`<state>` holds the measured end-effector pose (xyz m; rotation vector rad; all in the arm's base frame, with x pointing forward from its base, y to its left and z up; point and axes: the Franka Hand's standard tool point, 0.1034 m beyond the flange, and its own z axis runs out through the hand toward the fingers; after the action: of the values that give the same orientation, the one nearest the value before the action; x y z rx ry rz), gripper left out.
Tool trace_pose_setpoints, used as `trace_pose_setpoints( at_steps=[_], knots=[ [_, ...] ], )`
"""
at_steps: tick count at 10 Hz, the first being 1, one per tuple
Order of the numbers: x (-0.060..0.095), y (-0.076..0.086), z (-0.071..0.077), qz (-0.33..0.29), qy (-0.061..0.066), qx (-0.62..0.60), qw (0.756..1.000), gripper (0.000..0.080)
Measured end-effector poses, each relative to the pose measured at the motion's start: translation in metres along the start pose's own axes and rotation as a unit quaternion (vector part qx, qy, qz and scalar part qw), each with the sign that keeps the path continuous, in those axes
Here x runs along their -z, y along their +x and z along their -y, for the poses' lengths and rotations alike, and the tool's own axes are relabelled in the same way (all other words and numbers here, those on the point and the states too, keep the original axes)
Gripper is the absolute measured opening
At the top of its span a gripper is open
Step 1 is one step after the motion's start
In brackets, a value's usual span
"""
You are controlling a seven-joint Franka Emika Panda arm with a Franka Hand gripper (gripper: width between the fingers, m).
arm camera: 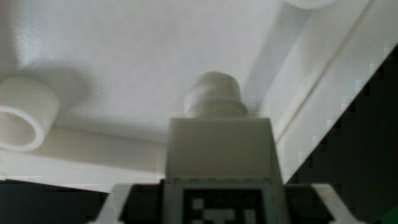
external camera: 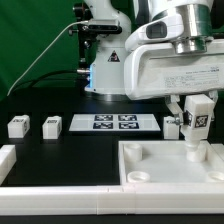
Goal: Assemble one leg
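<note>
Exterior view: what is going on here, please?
The robot arm holds one leg in its jaws, peg pointing down, over the white tray, close to its wall. The peg is not in the socket that the wrist view shows. Two more legs lie on the table, at the exterior view's left of the marker board.

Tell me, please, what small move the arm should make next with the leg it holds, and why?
Probably a small move down into the socket under the peg. The gripper is shut on the leg above the tray, and in the wrist view its peg is at the mouth of a socket, with another socket off to one side.
</note>
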<state>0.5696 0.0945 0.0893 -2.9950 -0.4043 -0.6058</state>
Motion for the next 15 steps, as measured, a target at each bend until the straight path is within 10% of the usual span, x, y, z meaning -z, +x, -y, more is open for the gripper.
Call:
trace_pose_setpoints(
  at_steps=[15],
  knots=[
    [-0.014, 0.041, -0.016, -0.005, 0.003, -0.002, 1.0, 0.0291]
  ],
)
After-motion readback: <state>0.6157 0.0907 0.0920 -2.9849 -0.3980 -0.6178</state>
